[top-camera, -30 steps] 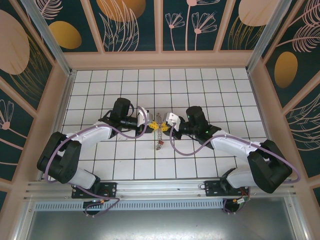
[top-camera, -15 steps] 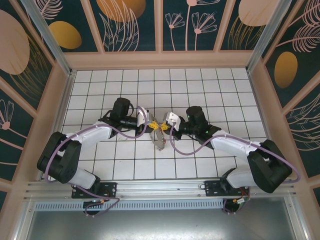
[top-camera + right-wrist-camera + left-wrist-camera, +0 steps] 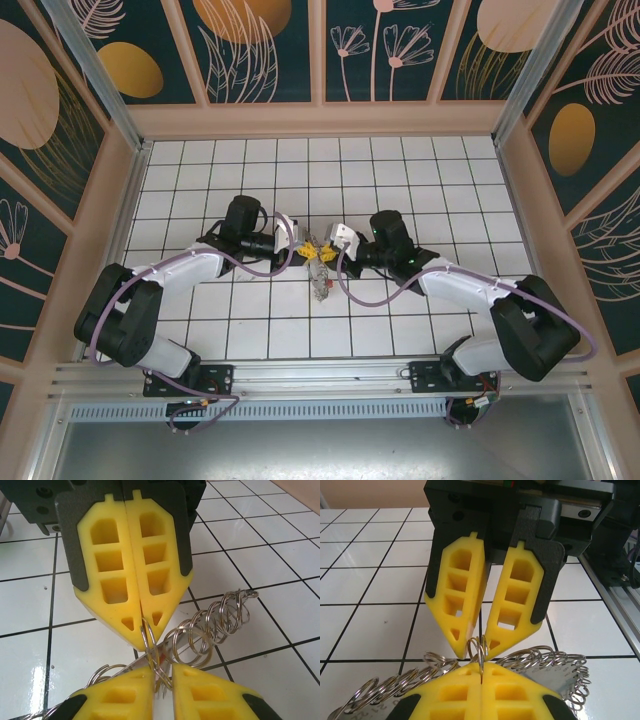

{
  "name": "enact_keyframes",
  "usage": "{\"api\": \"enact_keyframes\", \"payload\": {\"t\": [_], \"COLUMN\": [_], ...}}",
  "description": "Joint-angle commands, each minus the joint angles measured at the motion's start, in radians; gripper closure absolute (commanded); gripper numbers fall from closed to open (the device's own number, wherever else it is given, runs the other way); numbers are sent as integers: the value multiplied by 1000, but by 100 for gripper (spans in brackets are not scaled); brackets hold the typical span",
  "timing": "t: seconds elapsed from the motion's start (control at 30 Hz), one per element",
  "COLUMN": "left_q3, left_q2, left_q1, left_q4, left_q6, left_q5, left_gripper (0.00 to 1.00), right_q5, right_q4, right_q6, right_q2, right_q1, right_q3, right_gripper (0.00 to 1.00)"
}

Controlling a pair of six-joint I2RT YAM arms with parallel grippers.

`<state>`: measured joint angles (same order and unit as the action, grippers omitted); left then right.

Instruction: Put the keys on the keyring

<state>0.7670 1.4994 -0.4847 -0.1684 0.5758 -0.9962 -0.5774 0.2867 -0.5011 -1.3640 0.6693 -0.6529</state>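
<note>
So both arms meet nose to nose over the middle of the white tiled floor (image 3: 400, 170), and the keyring (image 3: 320, 282) is up between them, with its loose end dangling down toward the near edge in the overhead view. The left gripper (image 3: 307, 248) has its yellow fingers (image 3: 112, 580) pressed flat together, and in its own wrist view the left gripper (image 3: 481, 674) is pinching one thin wire loop of the keyring (image 3: 540, 657) right at the tips. The right gripper (image 3: 323, 252) comes in from the other side. From the left wrist cam its fingers (image 3: 515, 595) stand in a narrow V, a bit apart higher up and nearly meeting at the tips, with a couple of small loops sitting right where the right gripper (image 3: 476, 651) closes in. In the right wrist view there's a slim gap between the right gripper (image 3: 162, 674) fingers with loops running through it, but honestly I can't tell if it's actually clamping them or just around them. The left gripper (image 3: 142, 639) tip is just above that spot, touching the same bunch of loops. A curl of small split rings from the keyring (image 3: 215, 625) trails off to the side and hangs in the air above the tiles. The wall panels (image 3: 250, 40) around the floor are dark teal with leaf and flower drawings.
</note>
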Motion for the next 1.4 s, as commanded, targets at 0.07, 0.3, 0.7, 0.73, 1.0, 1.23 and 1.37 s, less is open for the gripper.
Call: {"api": "enact_keyframes", "payload": {"t": [0.07, 0.3, 0.7, 0.73, 1.0, 1.23, 1.37], "left_q3": [34, 35, 51, 52, 58, 78, 80], "left_q2": [18, 16, 38, 39, 43, 36, 21], "left_q1": [-8, -9, -9, -9, -9, -9, -9], "left_q4": [-9, -5, 43, 45, 64, 111, 125], "left_q6": [25, 27, 53, 53, 63, 84, 91], "left_q5": [-72, -56, 5, 7, 13, 26, 55], "left_gripper": [100, 100, 99, 97, 90, 85, 84], "right_q5": [-56, -68, -36, -33, -14, -1, 9], "right_q4": [49, 32, -43, -48, -106, -152, -163], "right_q6": [-4, -15, -3, -2, -15, -21, -20], "right_q2": [-4, 2, -3, -3, -4, -15, -16], "right_q1": [4, -1, 3, 4, 10, 19, 24], "right_q3": [-33, -45, -94, -95, -123, -155, -162], "right_gripper": [79, 88, 100, 100, 100, 100, 100]}}
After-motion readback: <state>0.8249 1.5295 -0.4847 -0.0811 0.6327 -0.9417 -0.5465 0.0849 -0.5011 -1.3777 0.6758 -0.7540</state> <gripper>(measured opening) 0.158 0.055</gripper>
